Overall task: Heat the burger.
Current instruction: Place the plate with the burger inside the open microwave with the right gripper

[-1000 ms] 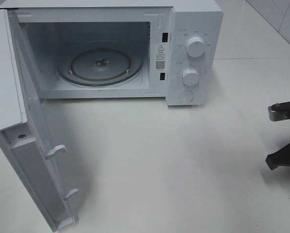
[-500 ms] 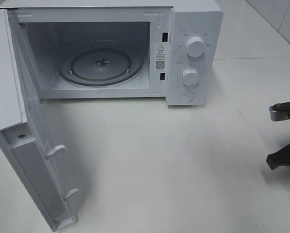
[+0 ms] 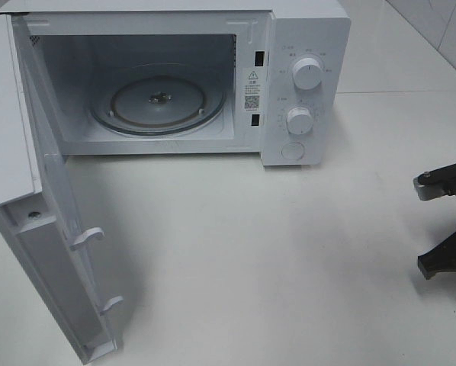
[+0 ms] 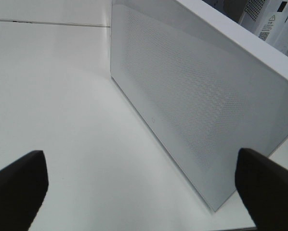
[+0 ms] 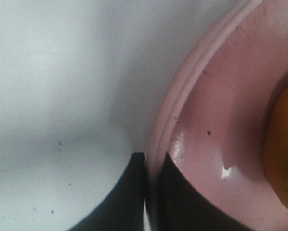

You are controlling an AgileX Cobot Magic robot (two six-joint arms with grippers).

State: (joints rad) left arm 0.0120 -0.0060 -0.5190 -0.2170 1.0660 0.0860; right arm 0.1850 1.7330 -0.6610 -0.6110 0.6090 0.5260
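Observation:
In the right wrist view, my right gripper [image 5: 151,161] is shut on the raised rim of a round pink plate [image 5: 216,110], one dark finger [image 5: 124,192] outside the rim and the other inside. A sliver of the burger [image 5: 283,144], golden-orange, shows on the plate at the frame's edge. In the exterior high view only part of the right arm [image 3: 449,229] shows at the right edge; plate and burger are out of that view. My left gripper [image 4: 141,187] is open and empty, facing the outer face of the microwave door [image 4: 182,91].
A white microwave [image 3: 304,46] stands at the back of the white table, its door [image 3: 30,198] swung wide open to the left. A glass turntable [image 3: 158,103] lies inside the bare cavity. Two knobs and a button are on its right panel.
The right arm has shifted slightly toward the table's front edge at the right of the exterior view. The microwave and its door have not moved.

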